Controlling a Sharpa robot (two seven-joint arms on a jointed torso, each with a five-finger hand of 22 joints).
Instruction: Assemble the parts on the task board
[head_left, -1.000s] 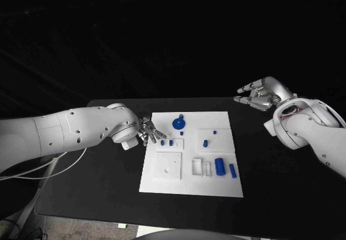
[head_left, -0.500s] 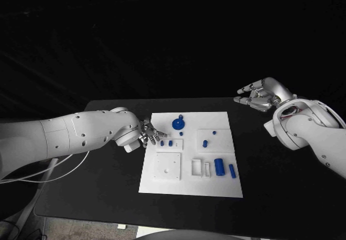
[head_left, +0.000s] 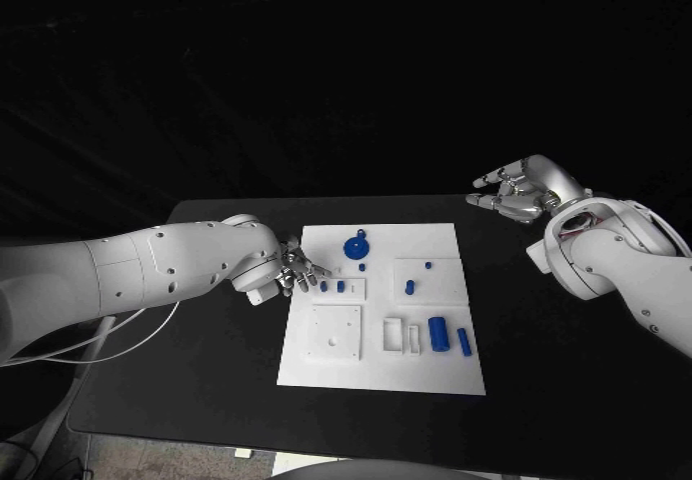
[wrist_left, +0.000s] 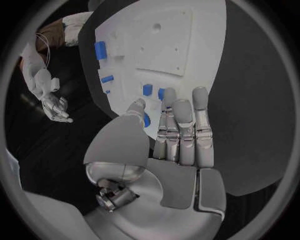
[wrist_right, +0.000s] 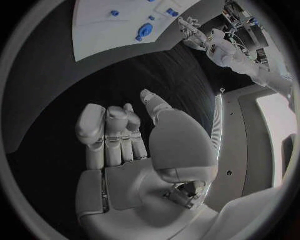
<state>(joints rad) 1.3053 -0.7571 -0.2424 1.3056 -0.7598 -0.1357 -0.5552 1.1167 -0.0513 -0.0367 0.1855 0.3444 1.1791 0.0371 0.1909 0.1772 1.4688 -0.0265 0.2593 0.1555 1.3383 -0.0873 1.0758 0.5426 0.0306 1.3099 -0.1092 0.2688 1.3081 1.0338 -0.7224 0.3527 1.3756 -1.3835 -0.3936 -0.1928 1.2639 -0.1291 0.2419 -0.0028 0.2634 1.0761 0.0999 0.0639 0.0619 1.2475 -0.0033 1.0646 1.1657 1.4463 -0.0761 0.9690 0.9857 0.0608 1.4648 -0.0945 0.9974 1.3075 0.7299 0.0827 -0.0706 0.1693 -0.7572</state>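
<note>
The white task board (head_left: 378, 360) lies mid-table. My left hand (head_left: 296, 270) hovers at its left edge, fingers slightly bent and spread, holding nothing; the fingertips (wrist_left: 184, 107) reach to two small blue pieces (head_left: 333, 286) standing in a small white rectangular block. A round blue part with a knob (head_left: 356, 244) sits at the board's back. A blue peg (head_left: 410, 287), a blue cylinder (head_left: 440, 332) and a blue bar (head_left: 464, 341) lie on the right half. My right hand (head_left: 519, 188) hangs off the board beyond its back right corner, fingers (wrist_right: 109, 132) curled together, thumb apart, holding nothing.
White rectangular frames (head_left: 398, 334) and a square plate with holes (head_left: 338, 332) are set in the board's front half. Black table (head_left: 216, 370) surrounds the board on all sides, with wide room to left and right.
My left forearm has shifted slightly toward the board while its hand stays at the left edge. The right hand and the parts have not moved.
</note>
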